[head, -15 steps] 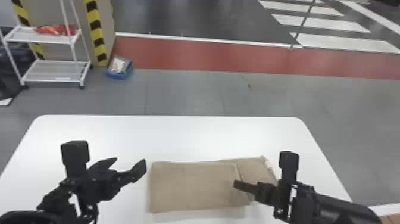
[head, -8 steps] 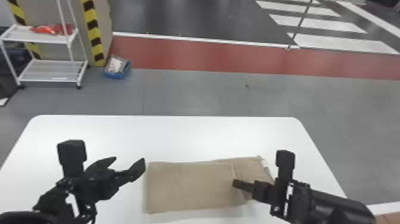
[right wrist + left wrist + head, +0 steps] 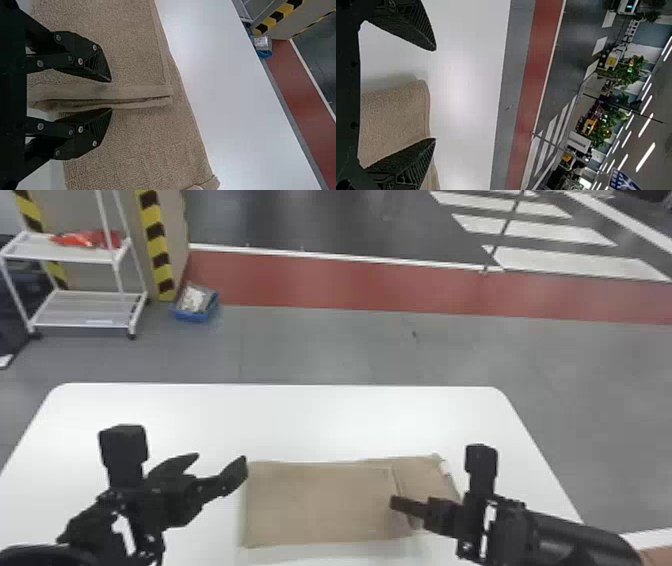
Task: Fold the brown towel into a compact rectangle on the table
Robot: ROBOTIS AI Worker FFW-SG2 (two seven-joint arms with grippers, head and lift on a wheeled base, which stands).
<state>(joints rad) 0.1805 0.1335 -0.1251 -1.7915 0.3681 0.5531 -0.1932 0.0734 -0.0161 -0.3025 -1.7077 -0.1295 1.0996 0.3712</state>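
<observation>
The head view has the brown towel (image 3: 320,505) whole, lying flat and folded in the lower centre of the frame on the white table (image 3: 350,410); a narrower part extends to the right beyond the upper layer, with a small white tag (image 3: 444,467) near its far corner. In the upper left stand a white shelf (image 3: 82,310) and, beside it on the floor, a blue bin (image 3: 195,315).

The left gripper (image 3: 221,458) is at the lower left, just beside the towel's left end, its fingers spread wide. The left wrist view confirms that the claw (image 3: 435,94) grasps nothing, and shows the towel's rounded fold close up, along with green plants (image 3: 599,134), ceiling lights (image 3: 645,156) and a blue and white sign (image 3: 621,180) out in the room.

The right gripper (image 3: 395,505) is at the lower right, over the upper layer's edge. The right wrist view shows its fingers partly open, a narrow gap between the tips, with a raised double hem (image 3: 158,103) running through it; whether the pads press on the cloth, I cannot tell.

Against the earliest frame, table and towel sit slightly further left together, as does the background. The towel keeps the same folded outline, and the left gripper's fingers remain spread.
</observation>
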